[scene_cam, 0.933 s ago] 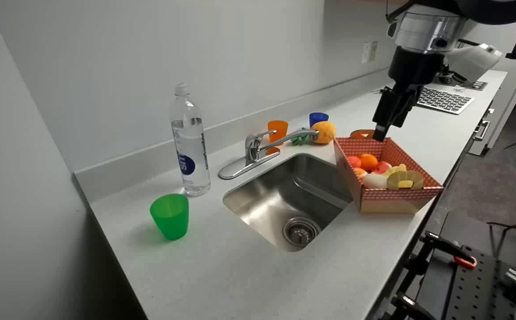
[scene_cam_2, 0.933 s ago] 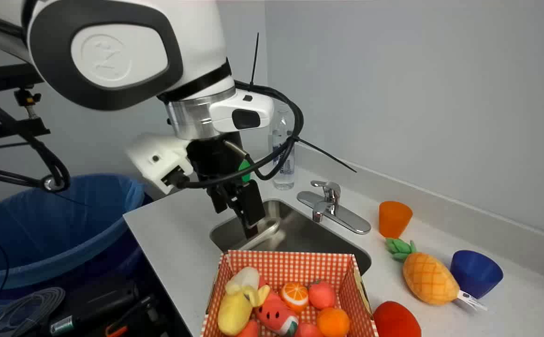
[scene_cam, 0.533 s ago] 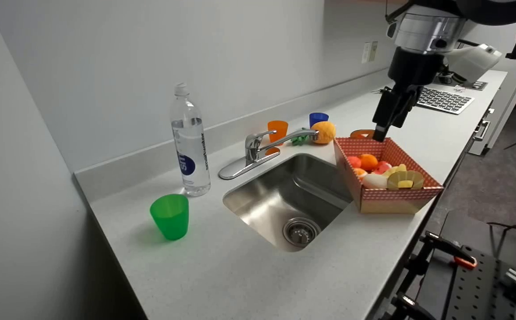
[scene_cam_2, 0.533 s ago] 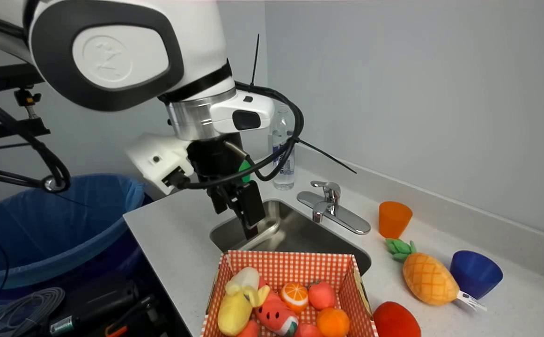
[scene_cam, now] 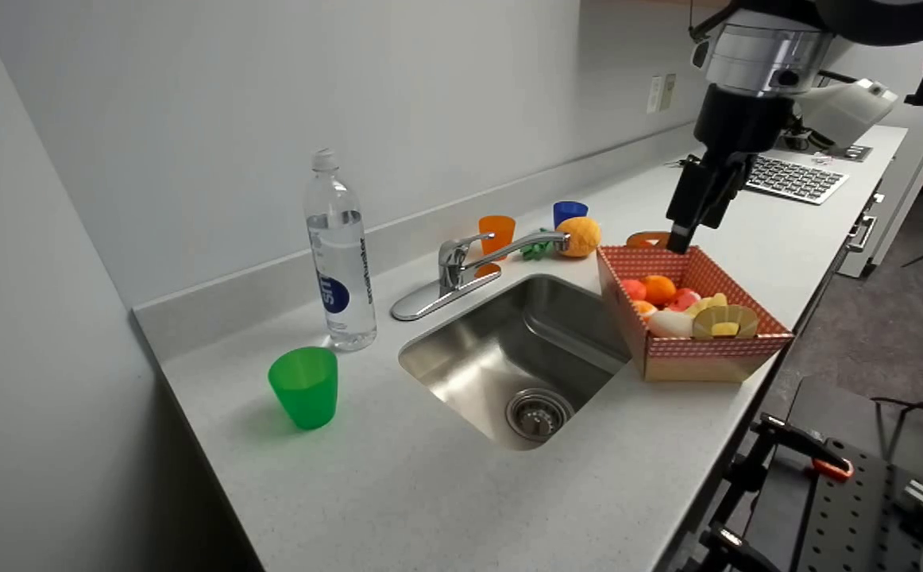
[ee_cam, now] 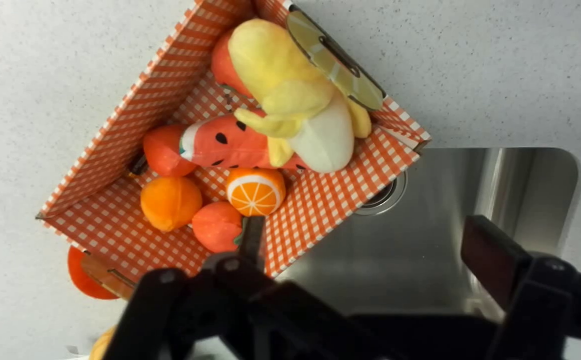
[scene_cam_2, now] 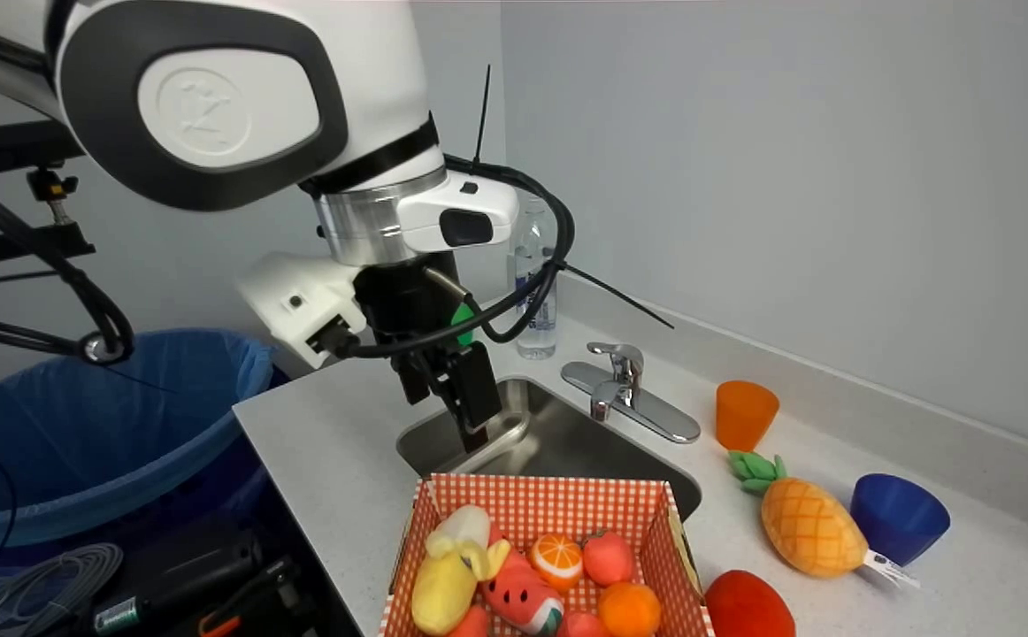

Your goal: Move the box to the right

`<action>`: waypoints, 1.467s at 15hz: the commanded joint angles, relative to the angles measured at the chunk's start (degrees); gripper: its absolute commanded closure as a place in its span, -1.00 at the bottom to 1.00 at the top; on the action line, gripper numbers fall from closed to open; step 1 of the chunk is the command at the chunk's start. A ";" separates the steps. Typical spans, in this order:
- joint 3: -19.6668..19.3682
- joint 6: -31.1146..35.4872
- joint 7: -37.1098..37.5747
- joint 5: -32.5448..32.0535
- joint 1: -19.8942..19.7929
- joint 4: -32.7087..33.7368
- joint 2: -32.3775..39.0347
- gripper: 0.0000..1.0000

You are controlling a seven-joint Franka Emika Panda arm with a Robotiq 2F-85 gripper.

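The box is an open tray with red-and-white checked walls, full of plush fruit. It stands on the counter beside the sink and also shows in an exterior view and in the wrist view. My gripper is open with nothing between its fingers. In the wrist view, one finger appears over the box's inside and the other over the sink, with the sink-side wall partly between them. The gripper shows in both exterior views. Whether the fingertips touch the box or reach below its rim, I cannot tell.
A steel sink with a faucet lies beside the box. A water bottle and green cup stand beyond it. An orange cup, plush pineapple, blue cup and red object are near the box.
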 commanded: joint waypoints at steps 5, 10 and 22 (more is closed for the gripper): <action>0.02 -0.17 0.01 0.02 0.01 0.09 -0.03 -1.00; -0.06 0.85 0.71 0.55 0.00 0.69 0.63 -1.00; 1.47 13.53 12.14 4.66 -0.52 5.38 16.21 -1.00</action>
